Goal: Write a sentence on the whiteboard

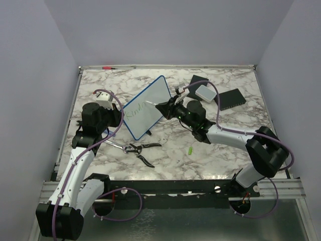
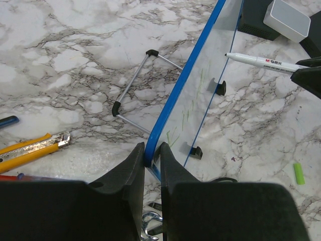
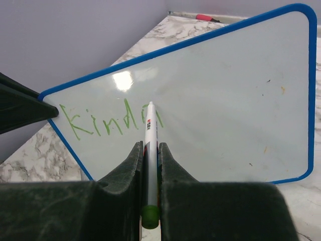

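Mid-word, and the propped board could shift under me.
My left claw (image 2: 152, 150) pinches the frame of the small blue-framed white whiteboard (image 1: 148, 106), tilted up in the middle of the marbled bench (image 1: 210, 160). My right claw (image 3: 150, 150) pinches a white, green-ended marker (image 3: 150, 125), its tip at the green handwritten sentence (image 3: 100, 120). Too hard a push could swing the board in that narrow hold or smear the letters.

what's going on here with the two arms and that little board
The left hand pinches the blue edge of the whiteboard, holding it tilted up on the table. The right hand grips a marker, tip at the board, partway through the sentence: only "Kind" and a bit more is written.
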`<state>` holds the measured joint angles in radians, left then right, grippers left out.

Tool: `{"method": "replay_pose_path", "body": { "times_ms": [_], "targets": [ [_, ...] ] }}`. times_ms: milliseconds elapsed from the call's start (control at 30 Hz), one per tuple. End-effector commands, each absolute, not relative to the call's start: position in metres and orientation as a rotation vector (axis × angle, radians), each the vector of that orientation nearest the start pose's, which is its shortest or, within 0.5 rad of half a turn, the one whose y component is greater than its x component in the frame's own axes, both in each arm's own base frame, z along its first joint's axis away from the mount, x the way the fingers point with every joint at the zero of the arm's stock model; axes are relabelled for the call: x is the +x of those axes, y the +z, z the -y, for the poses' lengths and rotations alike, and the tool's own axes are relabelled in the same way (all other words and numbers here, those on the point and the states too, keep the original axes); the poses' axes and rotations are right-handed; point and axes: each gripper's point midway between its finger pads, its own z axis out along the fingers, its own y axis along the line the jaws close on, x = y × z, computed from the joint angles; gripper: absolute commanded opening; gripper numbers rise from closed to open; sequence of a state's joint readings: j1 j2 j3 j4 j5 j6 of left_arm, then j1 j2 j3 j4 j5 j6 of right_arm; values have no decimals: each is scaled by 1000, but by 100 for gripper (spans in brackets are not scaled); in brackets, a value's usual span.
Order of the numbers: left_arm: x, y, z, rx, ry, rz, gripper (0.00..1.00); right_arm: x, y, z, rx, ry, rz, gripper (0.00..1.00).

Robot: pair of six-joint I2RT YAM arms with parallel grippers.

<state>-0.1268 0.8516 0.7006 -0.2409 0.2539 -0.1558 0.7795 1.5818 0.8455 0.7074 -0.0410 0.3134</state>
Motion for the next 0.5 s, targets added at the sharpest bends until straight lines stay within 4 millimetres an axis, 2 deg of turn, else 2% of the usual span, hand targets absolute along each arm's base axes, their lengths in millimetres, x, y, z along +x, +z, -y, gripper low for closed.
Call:
{"method": "replay_pose_path", "body": {
  "times_ms": [0, 467],
  "targets": [
    [294, 201, 88, 157, -422, -1971, 3, 328, 224, -355, -428, 881, -1582, 1],
    [293, 201, 89, 157, -424, -1973, 3, 321, 234, -347, -450, 867, -1565, 1]
  ]
}}
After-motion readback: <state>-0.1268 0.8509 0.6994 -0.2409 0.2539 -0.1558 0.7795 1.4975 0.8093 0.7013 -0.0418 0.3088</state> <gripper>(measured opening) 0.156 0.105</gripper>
